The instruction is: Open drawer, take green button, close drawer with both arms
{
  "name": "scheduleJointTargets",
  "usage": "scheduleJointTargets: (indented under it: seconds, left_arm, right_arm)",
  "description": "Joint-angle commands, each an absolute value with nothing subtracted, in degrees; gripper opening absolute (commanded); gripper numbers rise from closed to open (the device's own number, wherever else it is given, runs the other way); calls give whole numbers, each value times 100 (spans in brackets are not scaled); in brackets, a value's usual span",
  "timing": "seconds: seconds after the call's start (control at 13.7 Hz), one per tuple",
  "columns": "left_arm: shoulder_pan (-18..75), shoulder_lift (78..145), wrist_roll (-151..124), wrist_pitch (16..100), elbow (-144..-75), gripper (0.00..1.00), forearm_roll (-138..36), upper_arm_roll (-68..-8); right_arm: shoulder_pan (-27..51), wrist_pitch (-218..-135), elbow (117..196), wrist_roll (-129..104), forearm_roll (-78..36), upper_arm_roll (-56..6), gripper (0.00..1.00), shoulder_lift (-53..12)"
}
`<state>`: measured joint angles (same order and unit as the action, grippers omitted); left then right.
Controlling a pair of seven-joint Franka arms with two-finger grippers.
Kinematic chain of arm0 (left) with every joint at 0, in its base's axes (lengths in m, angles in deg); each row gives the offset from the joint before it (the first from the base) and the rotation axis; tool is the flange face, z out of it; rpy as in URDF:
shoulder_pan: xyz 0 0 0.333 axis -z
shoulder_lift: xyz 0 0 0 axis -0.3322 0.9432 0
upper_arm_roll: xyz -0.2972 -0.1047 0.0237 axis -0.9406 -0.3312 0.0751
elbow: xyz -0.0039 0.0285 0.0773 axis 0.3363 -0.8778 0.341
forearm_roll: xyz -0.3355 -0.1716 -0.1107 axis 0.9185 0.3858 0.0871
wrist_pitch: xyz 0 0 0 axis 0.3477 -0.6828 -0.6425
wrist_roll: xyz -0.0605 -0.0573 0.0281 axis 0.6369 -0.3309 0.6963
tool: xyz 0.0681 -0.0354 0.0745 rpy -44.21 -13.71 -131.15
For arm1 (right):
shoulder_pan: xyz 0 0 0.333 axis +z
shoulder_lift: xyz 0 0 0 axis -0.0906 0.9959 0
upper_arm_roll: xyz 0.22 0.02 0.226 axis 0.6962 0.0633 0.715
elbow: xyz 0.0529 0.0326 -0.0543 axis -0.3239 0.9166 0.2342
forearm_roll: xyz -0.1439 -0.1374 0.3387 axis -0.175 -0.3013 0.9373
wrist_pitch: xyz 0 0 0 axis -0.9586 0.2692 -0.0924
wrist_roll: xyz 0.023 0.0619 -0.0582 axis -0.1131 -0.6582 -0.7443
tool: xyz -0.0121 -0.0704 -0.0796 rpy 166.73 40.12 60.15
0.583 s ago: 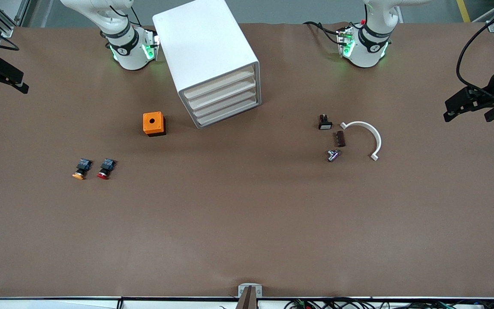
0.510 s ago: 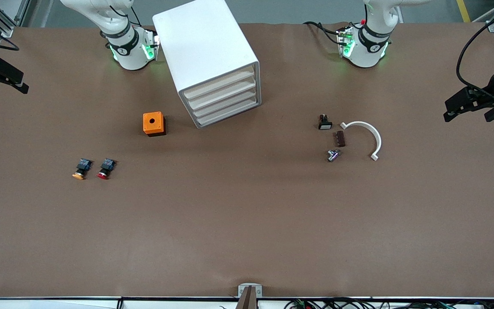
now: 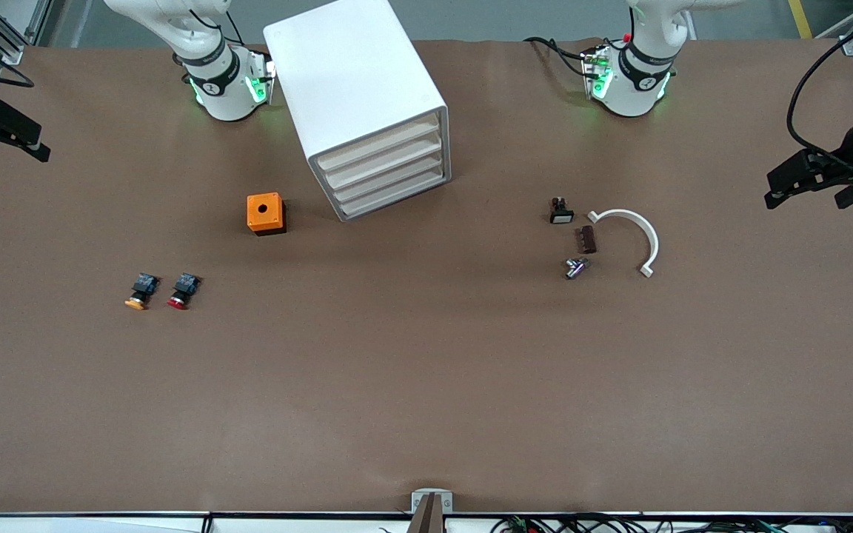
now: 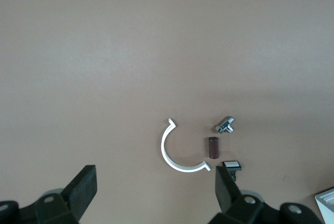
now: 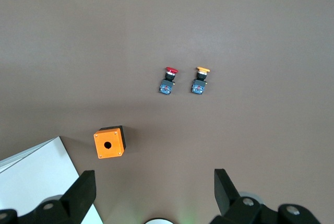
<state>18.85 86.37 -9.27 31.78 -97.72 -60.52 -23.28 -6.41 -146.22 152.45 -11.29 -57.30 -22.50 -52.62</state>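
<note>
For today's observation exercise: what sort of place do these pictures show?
Probably a robotics lab bench: two robot arms bolted to a brown table, with a white drawer cabinet and push buttons laid out.

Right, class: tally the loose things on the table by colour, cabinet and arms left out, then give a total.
Orange: 2, box, orange-capped button
Red: 1, red-capped button
White: 2, curved clip, white-faced switch
Brown: 1, block
Silver: 1, metal fitting
Total: 7
</note>
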Motion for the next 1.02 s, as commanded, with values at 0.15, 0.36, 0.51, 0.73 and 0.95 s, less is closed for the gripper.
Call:
scheduleJointTargets:
  seconds: [0.15, 0.36, 0.51, 0.73, 0.95]
  left_arm:
    - [1878, 8850, -929, 3050, -9726, 100, -6027, -2299]
    - [1896, 9087, -928, 2770, -9753, 100, -6027, -2299]
    - [1966, 9368, -963, 2707, -9726, 100, -5974, -2316]
    - [2150, 9904, -1244, 2733, -9691, 100, -5948, -2369]
    - [2212, 10475, -1385, 2821, -9568, 100, -5466, -2369]
  right_arm:
    - [-590, -14695, 15305, -1185, -5691, -2265, 100, -5323]
    - [-520, -14722, 15305, -1185, -5691, -2265, 100, -5323]
    - [-520, -14722, 15305, -1185, -5691, -2265, 100, -5323]
    - [-520, -14730, 15305, -1185, -5691, -2265, 100, -5323]
    - [-546, -14722, 15314, -1316, -5691, -2282, 100, -5323]
